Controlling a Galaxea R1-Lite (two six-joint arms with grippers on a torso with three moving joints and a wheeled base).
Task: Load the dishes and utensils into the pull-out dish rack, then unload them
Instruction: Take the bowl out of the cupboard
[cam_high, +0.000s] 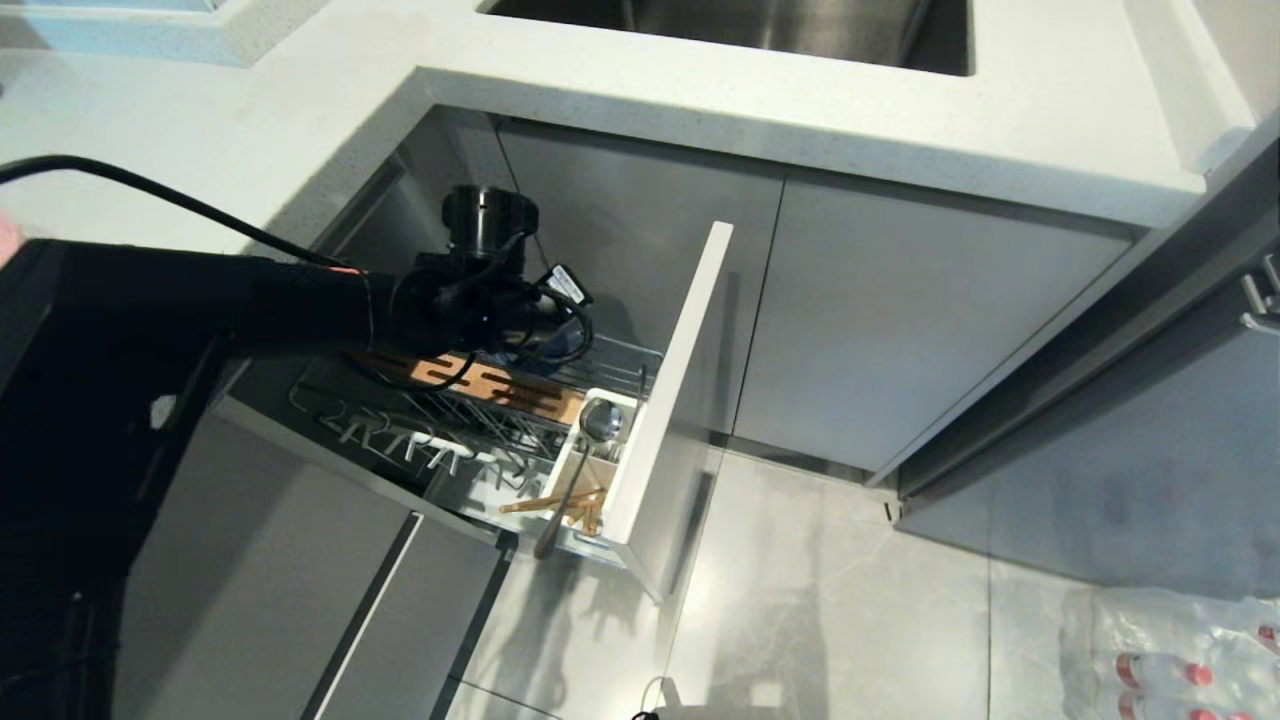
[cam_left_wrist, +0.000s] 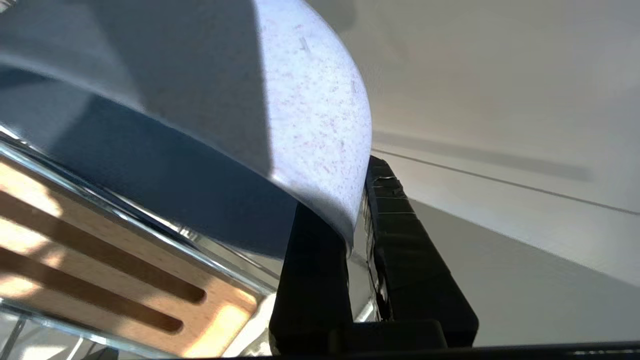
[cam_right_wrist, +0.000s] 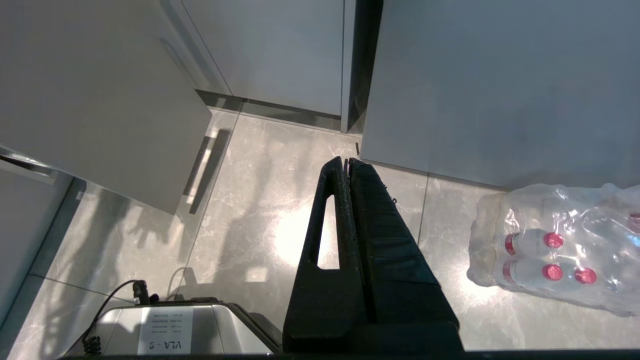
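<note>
The left gripper (cam_left_wrist: 356, 220) pinches the rim of the matte blue-grey round bowl (cam_left_wrist: 210, 115) above the pull-out dish rack's (cam_high: 660, 400) wooden slotted insert (cam_left_wrist: 100, 260), left of centre in the head view. The grey-blue spoon (cam_high: 590, 440) and light wooden chopsticks (cam_high: 555, 498) lie in the white cutlery holder (cam_high: 590, 470). The right gripper (cam_right_wrist: 347, 162) hangs closed and empty over the floor.

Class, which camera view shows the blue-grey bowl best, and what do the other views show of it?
The left wrist view: the blue-grey bowl takes up its upper left, its rim pinched in the left gripper. In the head view the arm hides nearly all of it. The right wrist view shows none of it.
</note>
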